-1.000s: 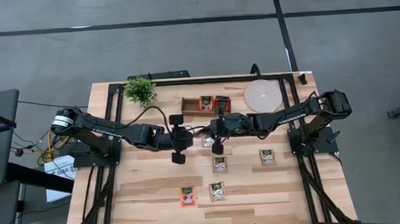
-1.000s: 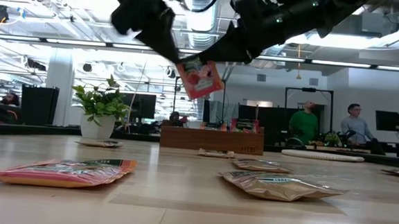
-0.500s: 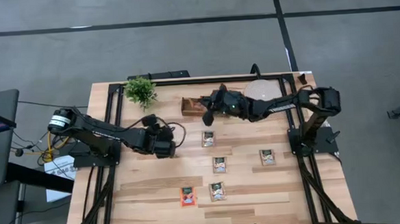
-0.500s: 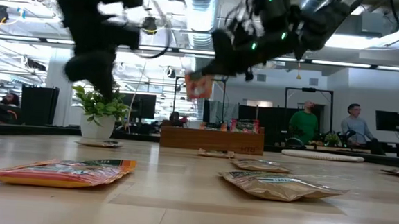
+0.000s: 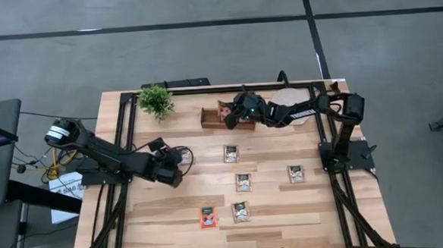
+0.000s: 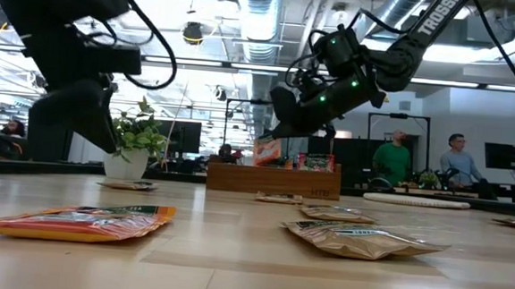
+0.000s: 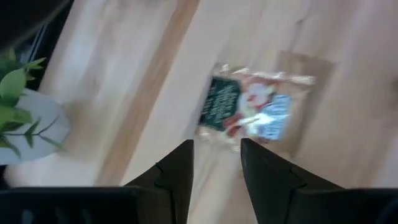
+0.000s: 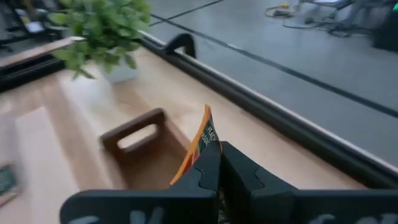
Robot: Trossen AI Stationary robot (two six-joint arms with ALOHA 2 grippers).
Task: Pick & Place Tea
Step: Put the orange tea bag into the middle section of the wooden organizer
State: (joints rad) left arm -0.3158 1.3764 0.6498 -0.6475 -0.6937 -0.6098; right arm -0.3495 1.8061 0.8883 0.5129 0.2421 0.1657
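Now the right gripper (image 5: 231, 117) is carrying a red-orange tea sachet (image 6: 267, 150), pinched edge-on between its closed fingers, over the left compartment of the wooden tray (image 5: 210, 123) at the far side of the table (image 5: 173, 218); a second ago it was still out over the middle. The left gripper (image 5: 180, 166), fingers apart and empty, has pulled back toward the left, with a sachet (image 7: 249, 112) lying ahead of it. Six sachets (image 5: 243, 182) are still waiting on the table, so a drop looks imminent.

A potted plant (image 5: 155, 100), a wooden tray (image 5: 209, 118) and a round pale disc (image 5: 290, 105) line the table's far edge.
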